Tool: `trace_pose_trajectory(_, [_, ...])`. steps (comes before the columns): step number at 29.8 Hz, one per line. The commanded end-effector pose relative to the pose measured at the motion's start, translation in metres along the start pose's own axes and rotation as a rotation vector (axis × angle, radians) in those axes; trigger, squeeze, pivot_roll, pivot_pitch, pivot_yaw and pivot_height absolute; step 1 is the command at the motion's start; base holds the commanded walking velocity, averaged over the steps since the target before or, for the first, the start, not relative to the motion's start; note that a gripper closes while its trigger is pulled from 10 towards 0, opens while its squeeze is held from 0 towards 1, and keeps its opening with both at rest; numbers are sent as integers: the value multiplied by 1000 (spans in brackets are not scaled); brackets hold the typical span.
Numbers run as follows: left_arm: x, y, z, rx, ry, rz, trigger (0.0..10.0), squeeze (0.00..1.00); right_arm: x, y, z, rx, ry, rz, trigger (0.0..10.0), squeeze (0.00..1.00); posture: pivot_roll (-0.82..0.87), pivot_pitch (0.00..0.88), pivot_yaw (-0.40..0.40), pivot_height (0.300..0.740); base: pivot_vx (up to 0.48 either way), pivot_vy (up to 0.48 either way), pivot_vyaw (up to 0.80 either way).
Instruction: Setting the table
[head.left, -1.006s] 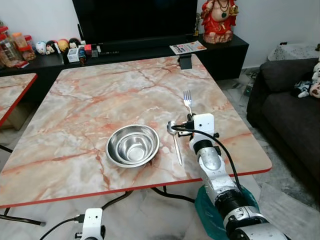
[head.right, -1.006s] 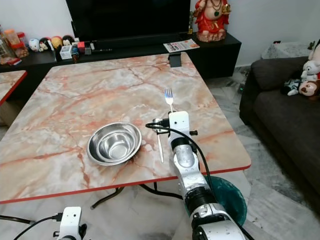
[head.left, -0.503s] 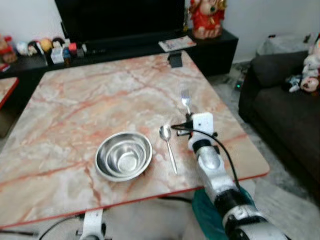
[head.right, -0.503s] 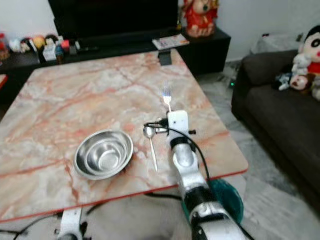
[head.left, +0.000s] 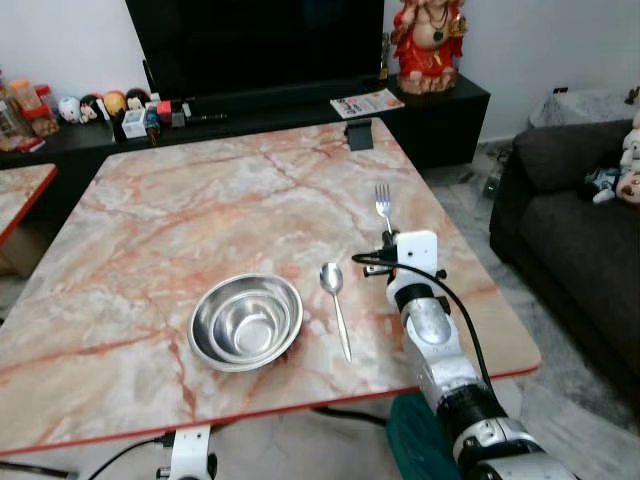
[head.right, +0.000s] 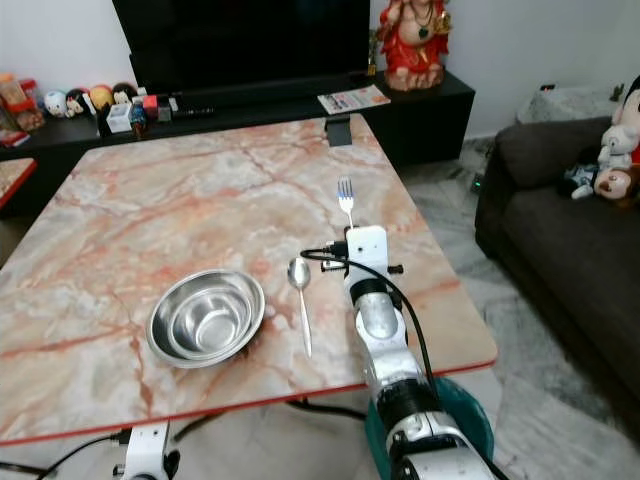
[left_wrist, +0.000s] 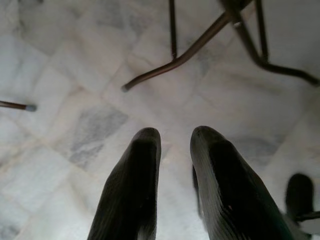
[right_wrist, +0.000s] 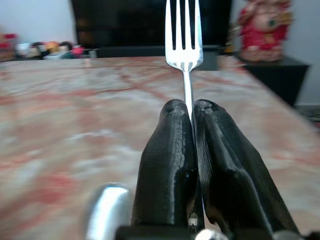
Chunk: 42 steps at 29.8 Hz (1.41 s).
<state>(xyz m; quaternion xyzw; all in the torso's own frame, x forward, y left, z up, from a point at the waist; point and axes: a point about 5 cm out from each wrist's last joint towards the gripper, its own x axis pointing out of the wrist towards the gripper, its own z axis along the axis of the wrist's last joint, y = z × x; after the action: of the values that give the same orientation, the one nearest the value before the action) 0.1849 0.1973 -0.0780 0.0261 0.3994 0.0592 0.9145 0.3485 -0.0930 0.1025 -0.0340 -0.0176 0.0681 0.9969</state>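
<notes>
Right gripper (right_wrist: 192, 107) clenched on the fork (right_wrist: 184, 35), its two black fingers pinching the handle with the tines projecting straight ahead beyond the tips; in the left eye view the fork (head.left: 383, 202) sits right of centre, over the marble table (head.left: 180, 210), pointing toward the upper edge of the frame; whether it touches the surface cannot be told.

Spoon (head.left: 336, 305) lies flat at centre frame, bowl end uppermost, handle running down toward the near red edge; steel bowl (head.left: 245, 320) stands just to its left, lower centre, apart from it.

Governing relation: fork's long axis runs near parallel to the spoon's, the fork lying to the right of the spoon with bare table between; judged, the placing needs only a lowering and release beside the spoon, no turning of the wrist.

Left gripper (left_wrist: 172, 142) hangs below the table over tiled floor, fingers slightly parted, holding nothing; the right arm is plainly the nearer.
</notes>
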Motion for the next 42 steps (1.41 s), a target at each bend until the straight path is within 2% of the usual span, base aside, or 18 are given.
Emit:
trace_pose_trajectory(1, [0,6,1,10,7,19,10000,0,1,5,4,-1,-12,19,10000,0,-32,0,72,740,0,0,0])
trace_pose_trajectory(13, [-1,4,-4,14,18,6,10000,0,-10,1,-11,-29,56,14,10000,0,-40,0,67,740,0,0,0])
trace_pose_trajectory(21, [-1,5,-3,17,15,0,10000,0,-17,-5,-28,-52,175,-16,10000,0,-37,0,64,740,0,0,0])
trace_pose_trajectory(27, [0,6,-1,18,9,0,10000,0,-18,-6,-31,-60,209,-26,10000,0,-38,0,65,740,0,0,0])
trace_pose_trajectory(34, [0,8,0,10,4,7,10000,0,-27,-22,-38,-77,253,-52,10000,0,-48,0,67,740,0,0,0])
trace_pose_trajectory(42, [0,6,1,11,2,0,10000,0,-32,-25,-41,-73,276,-29,10000,0,-45,0,68,740,0,0,0])
